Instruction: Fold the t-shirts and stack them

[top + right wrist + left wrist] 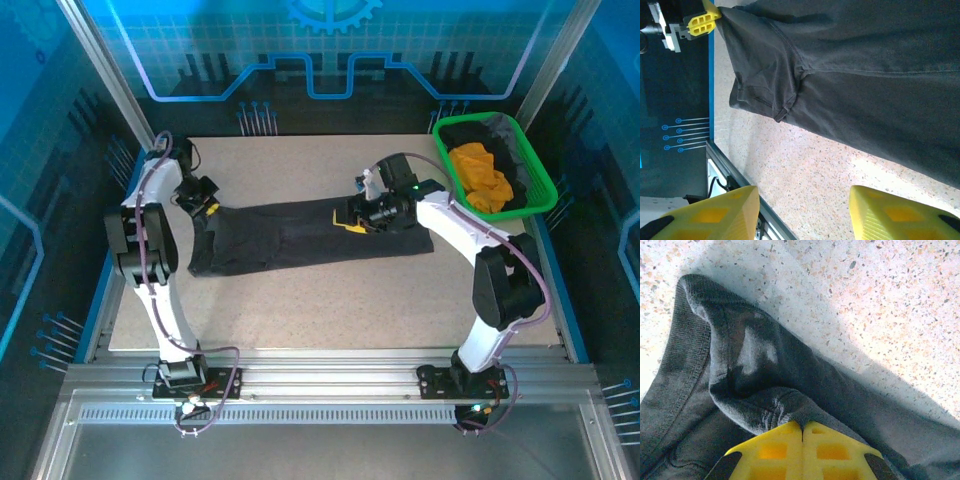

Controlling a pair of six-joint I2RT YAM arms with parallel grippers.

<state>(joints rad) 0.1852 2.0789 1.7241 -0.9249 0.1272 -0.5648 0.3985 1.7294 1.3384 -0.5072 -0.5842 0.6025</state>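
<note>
The large charcoal-black t-shirt (290,240) lies spread across the middle of the table. My left gripper (207,210) is at its far left corner, shut on a bunched fold of the fabric (765,405); the yellow jaws (802,432) meet with cloth pinched at their tips. My right gripper (355,220) hovers over the shirt's right half, open, with nothing between its yellow fingers (705,215). In the right wrist view the shirt (865,75) stretches away towards the left gripper (702,22). A bright orange t-shirt (485,175) and another dark one (490,135) lie in the basket.
The green plastic basket (545,195) stands at the back right corner, close to the right arm's elbow. Bare speckled tabletop (320,310) lies in front of the shirt. An aluminium rail (320,385) runs along the near edge, and blue walls close in the sides.
</note>
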